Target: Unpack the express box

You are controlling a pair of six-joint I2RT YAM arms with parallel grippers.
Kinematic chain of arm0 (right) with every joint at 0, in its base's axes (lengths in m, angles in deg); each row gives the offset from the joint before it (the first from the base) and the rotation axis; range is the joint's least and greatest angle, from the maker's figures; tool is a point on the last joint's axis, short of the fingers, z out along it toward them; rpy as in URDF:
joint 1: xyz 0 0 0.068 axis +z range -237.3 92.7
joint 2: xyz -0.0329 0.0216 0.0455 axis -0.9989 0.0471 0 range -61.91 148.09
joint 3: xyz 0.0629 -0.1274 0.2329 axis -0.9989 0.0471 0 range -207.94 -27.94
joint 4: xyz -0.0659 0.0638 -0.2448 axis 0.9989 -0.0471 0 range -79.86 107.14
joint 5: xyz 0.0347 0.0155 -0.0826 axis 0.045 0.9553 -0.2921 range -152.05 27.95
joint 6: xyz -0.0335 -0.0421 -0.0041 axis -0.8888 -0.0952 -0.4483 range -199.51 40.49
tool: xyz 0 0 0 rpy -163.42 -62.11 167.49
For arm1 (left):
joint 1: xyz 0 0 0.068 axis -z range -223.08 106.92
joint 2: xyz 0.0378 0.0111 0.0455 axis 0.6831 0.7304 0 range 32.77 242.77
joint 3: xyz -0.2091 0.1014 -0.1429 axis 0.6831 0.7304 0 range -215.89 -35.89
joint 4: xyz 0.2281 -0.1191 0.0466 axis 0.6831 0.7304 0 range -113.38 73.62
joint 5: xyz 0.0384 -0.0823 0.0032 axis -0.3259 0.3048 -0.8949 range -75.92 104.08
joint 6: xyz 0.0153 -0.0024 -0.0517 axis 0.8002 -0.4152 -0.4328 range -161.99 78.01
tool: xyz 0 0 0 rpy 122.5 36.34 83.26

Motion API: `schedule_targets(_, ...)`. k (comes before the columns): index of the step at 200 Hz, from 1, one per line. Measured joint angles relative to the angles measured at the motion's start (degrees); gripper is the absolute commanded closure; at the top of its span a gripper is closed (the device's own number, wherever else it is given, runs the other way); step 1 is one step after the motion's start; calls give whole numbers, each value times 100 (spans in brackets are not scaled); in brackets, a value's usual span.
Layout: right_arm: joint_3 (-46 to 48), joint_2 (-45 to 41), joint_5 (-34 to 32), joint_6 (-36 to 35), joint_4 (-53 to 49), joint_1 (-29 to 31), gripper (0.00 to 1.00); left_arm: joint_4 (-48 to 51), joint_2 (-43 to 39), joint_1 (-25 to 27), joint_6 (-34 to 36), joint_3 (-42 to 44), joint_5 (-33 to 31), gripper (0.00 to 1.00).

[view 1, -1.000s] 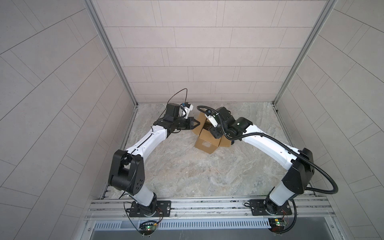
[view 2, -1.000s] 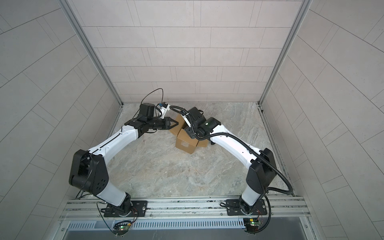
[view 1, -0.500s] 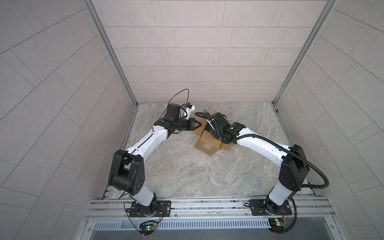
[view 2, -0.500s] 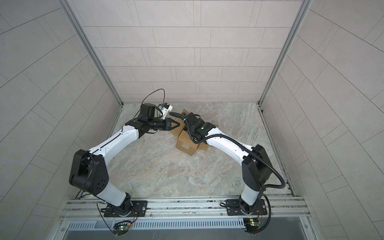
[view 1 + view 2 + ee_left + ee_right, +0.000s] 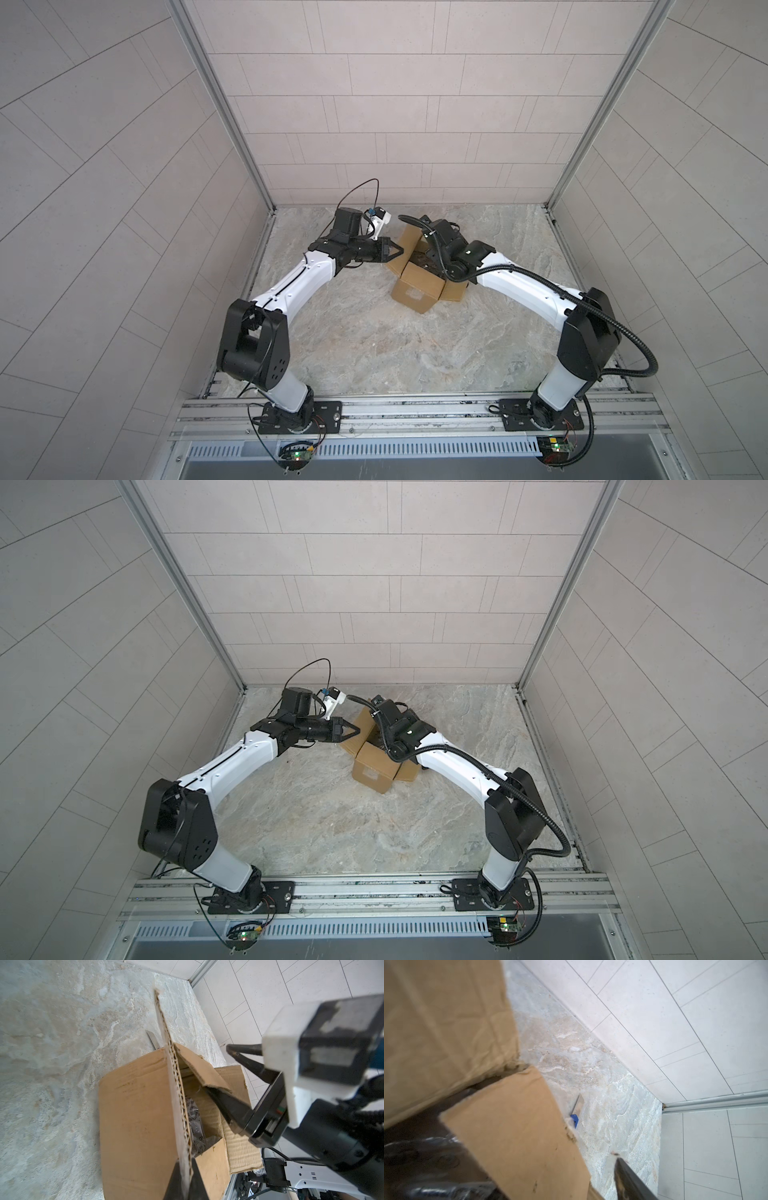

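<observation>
The box [image 5: 415,283] [image 5: 373,767] sits on the stone table [image 5: 374,353], far of the middle and between the two arms, top open with its flaps turned out. In both top views a pale label shows on its near face.

Left flap [image 5: 405,248] [image 5: 176,1084]: stands roughly upright. In the left wrist view we see its corrugated edge running straight into the left gripper [image 5: 184,1165] [image 5: 397,250] [image 5: 355,730], whose tips are clamped on that edge. This gripper reaches in from the left, level with the top of the box.

Right gripper [image 5: 217,1068]: comes in over the box from the right, jaws apart and holding nothing. One finger [image 5: 224,1103] pokes down into the opening under a bent-in far flap [image 5: 204,1072]; the other lies outside, past that flap. In the right wrist view we see only one finger [image 5: 627,1176], off the cardboard and over the table.

Inside the box: a dark, shiny, crinkled plastic packet [image 5: 195,1124] [image 5: 415,1157] with small print on it. We cannot read the print.

The right flap [image 5: 455,289] [image 5: 409,771] lies folded out, low toward the table.

Just beyond the box on its far side, a thin metal blade [image 5: 578,1105] [image 5: 152,1041] with a blue end lies flat on the table, partly hidden by cardboard.
</observation>
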State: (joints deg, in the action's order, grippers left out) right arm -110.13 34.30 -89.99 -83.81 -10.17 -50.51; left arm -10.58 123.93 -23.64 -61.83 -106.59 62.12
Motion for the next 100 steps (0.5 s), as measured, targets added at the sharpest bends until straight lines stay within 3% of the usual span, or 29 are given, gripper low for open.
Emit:
schedule_targets(37,-122,-192,20,85,-7,-262,33,2,2,9,31,0,44,100)
schedule_targets(100,-350,-210,597,398,-33,-782,33,-2,7,33,44,-2,61,100)
